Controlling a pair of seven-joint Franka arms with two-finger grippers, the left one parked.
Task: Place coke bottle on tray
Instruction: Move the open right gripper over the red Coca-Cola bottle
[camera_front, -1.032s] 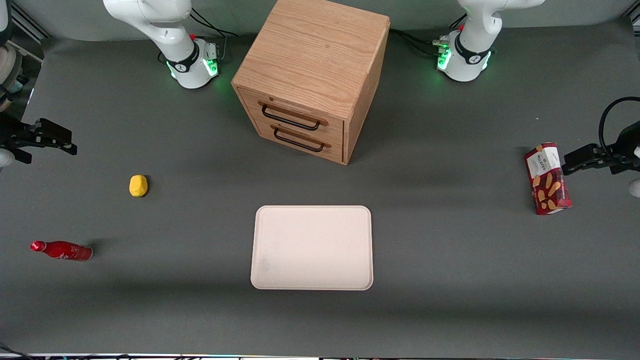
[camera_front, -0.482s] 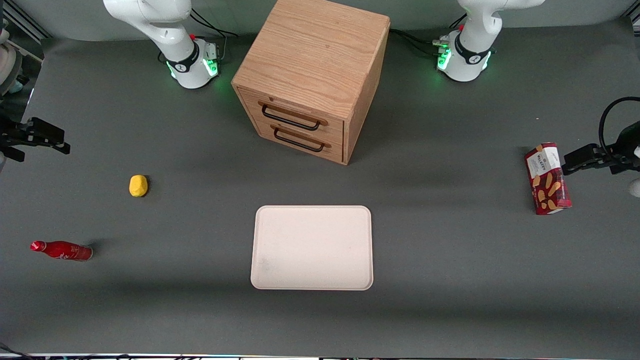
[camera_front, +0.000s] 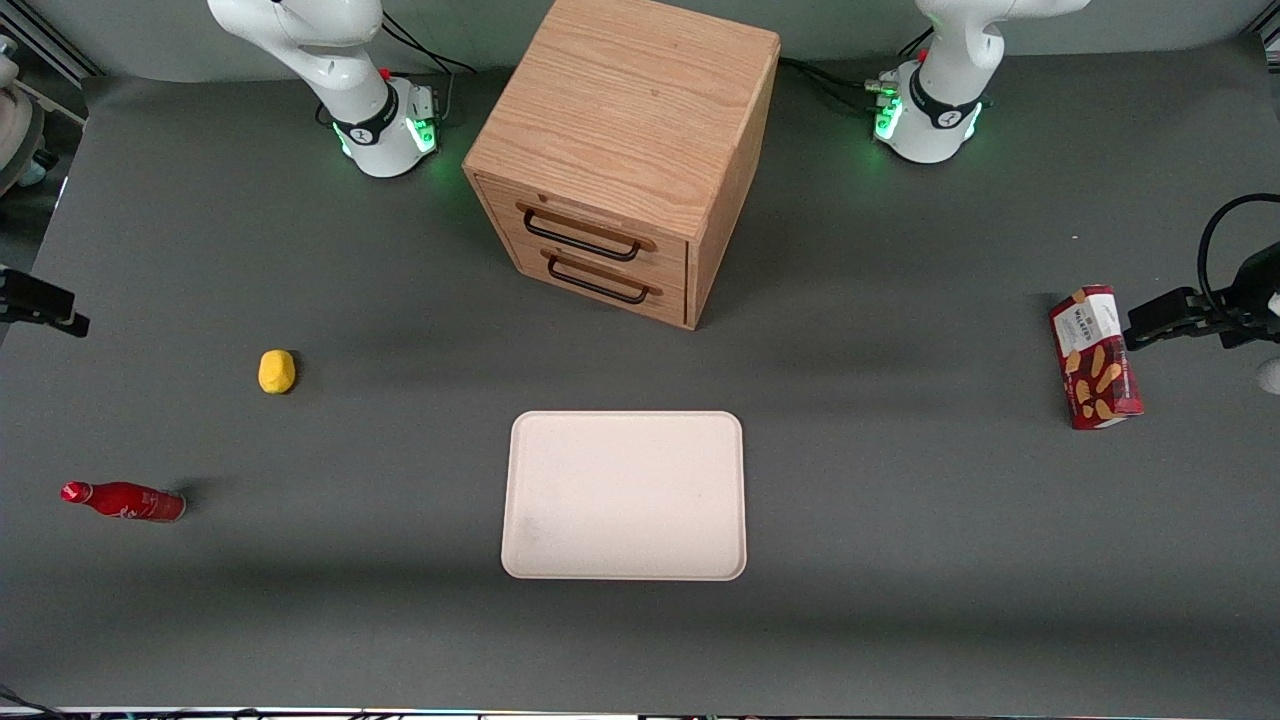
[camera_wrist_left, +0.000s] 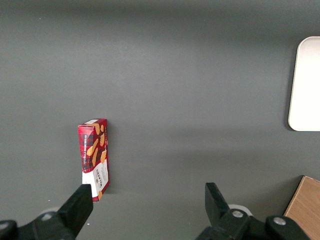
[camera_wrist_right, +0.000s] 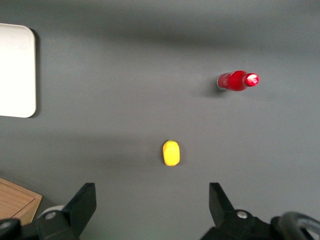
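Red bottle (camera_front: 123, 500) on the table, apart from the tray (camera_front: 624, 495).
Gripper (camera_wrist_right: 152, 202) fingers spread wide (holding nothing), high above the table.

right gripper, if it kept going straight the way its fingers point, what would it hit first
Probably bare table mat. The open gripper points down at the mat, with the yellow object closest ahead of its fingers and the coke bottle farther off; depth is unclear.

Glossy red coke bottle (camera_front: 124, 500), matt cream tray (camera_front: 625, 495), wood-grain cabinet (camera_front: 625, 150).
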